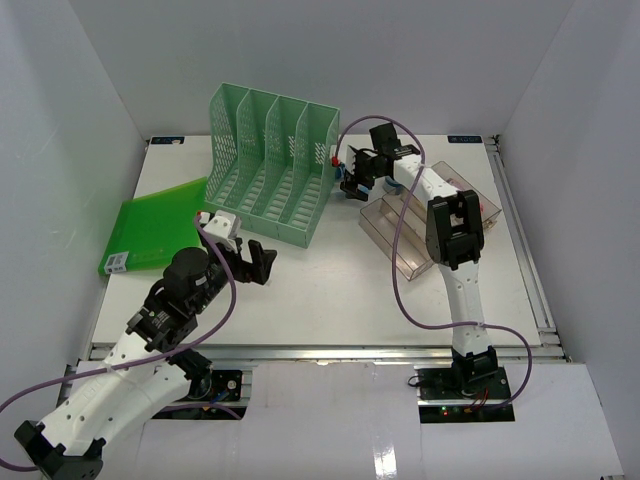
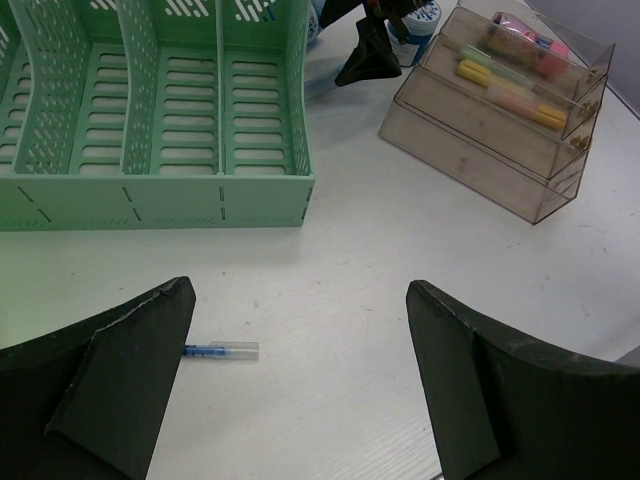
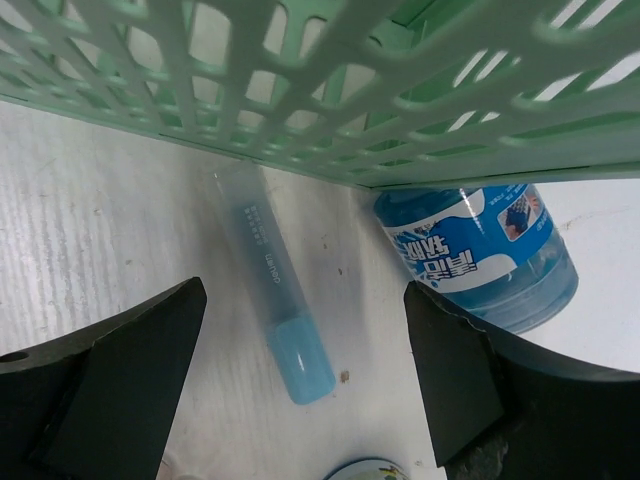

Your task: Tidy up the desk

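Two-armed reach; left pincer (image 2: pixel 300 295) spread, high over desk (image 2: pixel 340 260); right pincer (image 3: pixel 305 292) spread, extended beside green rack (image 1: pixel 270 172).

Green file rack (image 1: pixel 270 165) centre; green folder (image 1: pixel 150 235) left; clear tiered tray (image 1: pixel 396 250) right

On my white bench (image 1: pixel 330 300), a green mesh file rack (image 1: pixel 270 170) sits between a flat green folder (image 1: pixel 150 235), left, and a clear tiered tray (image 1: pixel 385 222).

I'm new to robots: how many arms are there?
2. The left arm reaches toward the green rack; the right arm stretches to its right end. None looks hidden.
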`<state>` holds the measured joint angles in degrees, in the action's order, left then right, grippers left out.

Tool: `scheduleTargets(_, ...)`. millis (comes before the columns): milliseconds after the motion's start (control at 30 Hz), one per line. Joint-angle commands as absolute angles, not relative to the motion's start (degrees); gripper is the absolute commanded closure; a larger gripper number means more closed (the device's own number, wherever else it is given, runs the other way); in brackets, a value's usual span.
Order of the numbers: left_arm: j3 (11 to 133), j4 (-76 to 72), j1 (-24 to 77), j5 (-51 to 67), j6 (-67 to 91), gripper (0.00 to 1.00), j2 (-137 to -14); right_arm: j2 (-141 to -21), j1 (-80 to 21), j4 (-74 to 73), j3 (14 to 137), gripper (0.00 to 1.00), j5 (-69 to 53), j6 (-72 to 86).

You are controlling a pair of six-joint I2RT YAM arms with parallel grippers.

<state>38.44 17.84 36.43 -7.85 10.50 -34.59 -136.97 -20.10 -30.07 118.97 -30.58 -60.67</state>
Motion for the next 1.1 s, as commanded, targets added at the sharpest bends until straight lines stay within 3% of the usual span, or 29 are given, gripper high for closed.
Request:
scheduleTargets(0,39.02,17.93,35.82,-8.74,10.02,0.02,-34.84,-139.24,-19.22,-28.73,121.42,0.14,-31.48,-61.15)
scheduleTargets(467,39.02,18.02,35.51,-8.99,10.08,0.02,-35.39,-142.73,-18.43,-29.7,121.7,0.21,-31.93,-64.19)
scheduleTargets(1067,38.94,18.01,35.51,-9.23,10.46,0.02,-35.51,-143.54,-17.76,-37.87,122.78,0.64,-37.07,-69.69)
